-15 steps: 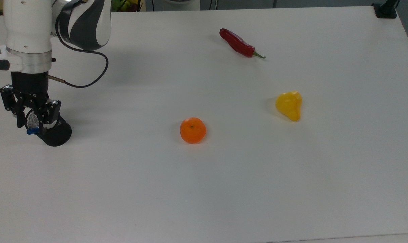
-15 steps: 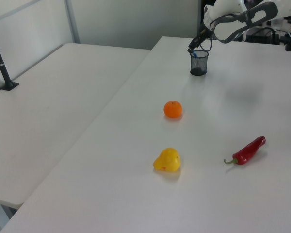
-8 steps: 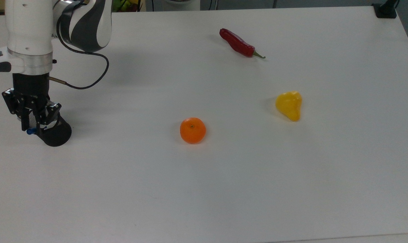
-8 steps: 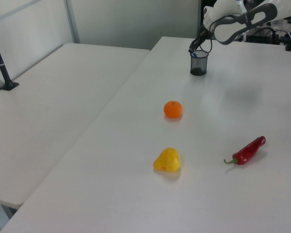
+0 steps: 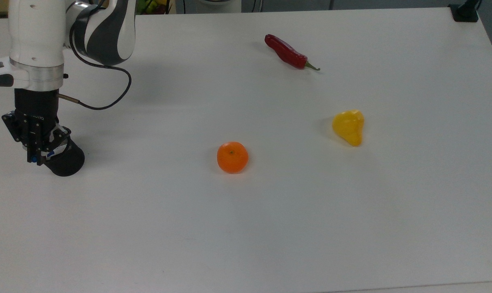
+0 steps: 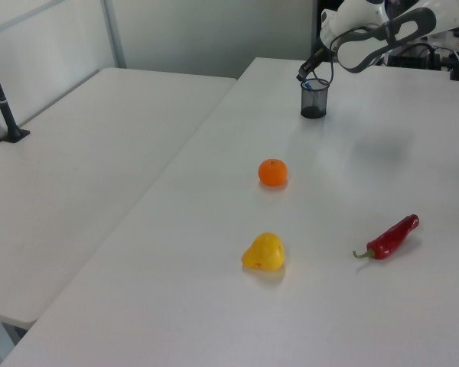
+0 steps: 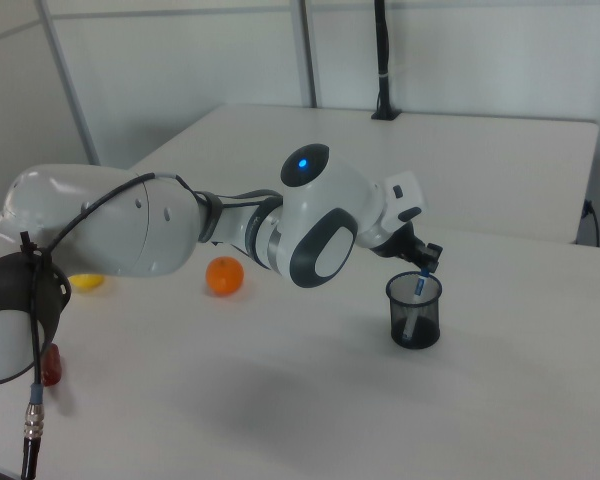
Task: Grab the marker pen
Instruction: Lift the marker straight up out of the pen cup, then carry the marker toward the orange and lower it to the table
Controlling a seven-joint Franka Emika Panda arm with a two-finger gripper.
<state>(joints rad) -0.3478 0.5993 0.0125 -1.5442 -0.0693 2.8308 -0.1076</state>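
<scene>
The smooth white bench (image 5: pixel 270 228) carries a glossy white arm (image 7: pixel 180 225) bent over a black mesh cup (image 7: pixel 415 311). Well apart lie a long red chilli (image 5: pixel 287 52), a lumpy yellow pepper (image 5: pixel 348 127) and a round orange (image 5: pixel 232 157). The gripper (image 5: pixel 36 156) sits at the cup's rim, closed on the marker (image 7: pixel 417 297), which stands upright inside the cup, blue cap uppermost.

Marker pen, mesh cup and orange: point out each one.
marker pen (image 7: pixel 416 293): right view, on the barrel standing in the cup.
mesh cup (image 7: pixel 416 318): right view, on its dark side wall.
orange (image 5: pixel 232 157): top view, on the middle of its top.
</scene>
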